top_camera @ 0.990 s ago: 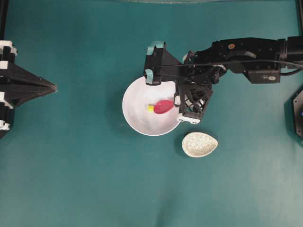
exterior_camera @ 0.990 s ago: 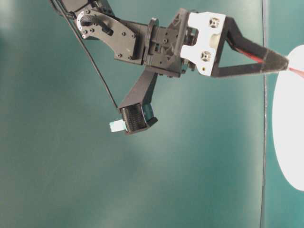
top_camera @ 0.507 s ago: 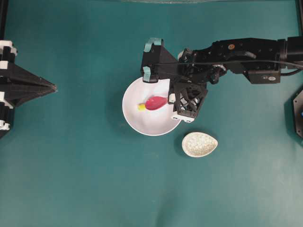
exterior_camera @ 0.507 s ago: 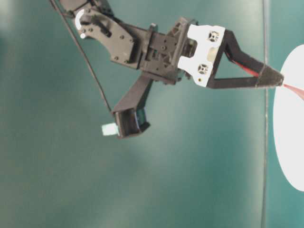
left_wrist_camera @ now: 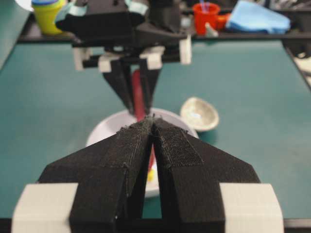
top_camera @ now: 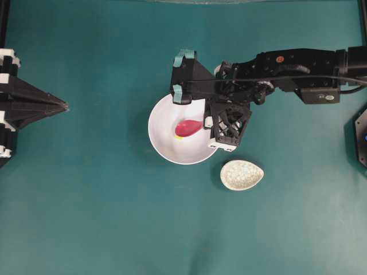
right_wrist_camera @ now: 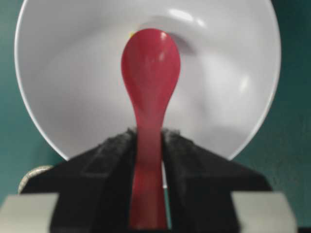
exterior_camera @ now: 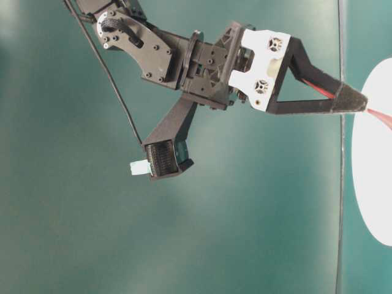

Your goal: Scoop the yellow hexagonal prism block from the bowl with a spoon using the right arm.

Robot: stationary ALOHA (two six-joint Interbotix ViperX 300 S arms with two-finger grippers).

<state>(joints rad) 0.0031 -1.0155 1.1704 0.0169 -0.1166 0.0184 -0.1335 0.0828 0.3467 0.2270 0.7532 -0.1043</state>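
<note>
The white bowl (top_camera: pixel 166 146) sits mid-table. My right gripper (top_camera: pixel 208 122) hangs over its right rim, shut on the handle of the pink-red spoon (top_camera: pixel 188 127), whose scoop lies inside the bowl. In the right wrist view the right gripper (right_wrist_camera: pixel 148 138) clamps the spoon (right_wrist_camera: pixel 150 63) over the bowl (right_wrist_camera: pixel 73 97). Only a sliver of the yellow hexagonal prism block (top_camera: pixel 178 136) shows at the scoop's tip, also as the block (right_wrist_camera: pixel 131 34). My left gripper (top_camera: pixel 64 106) rests shut and empty at the left edge, seen as the left gripper (left_wrist_camera: pixel 152 119) pointing at the bowl (left_wrist_camera: pixel 104 131).
A speckled egg-shaped rest (top_camera: pixel 242 175) lies just right of and below the bowl. Behind the table stand a yellow cup (left_wrist_camera: pixel 46 12), a red cup (left_wrist_camera: pixel 204 12) and a blue cloth (left_wrist_camera: pixel 255 17). A black fixture (top_camera: pixel 361 137) sits at the right edge.
The spoon slid left across the bowl, pushing the yellow block ahead of it. The scoop now covers most of the block. The left arm has not moved.
</note>
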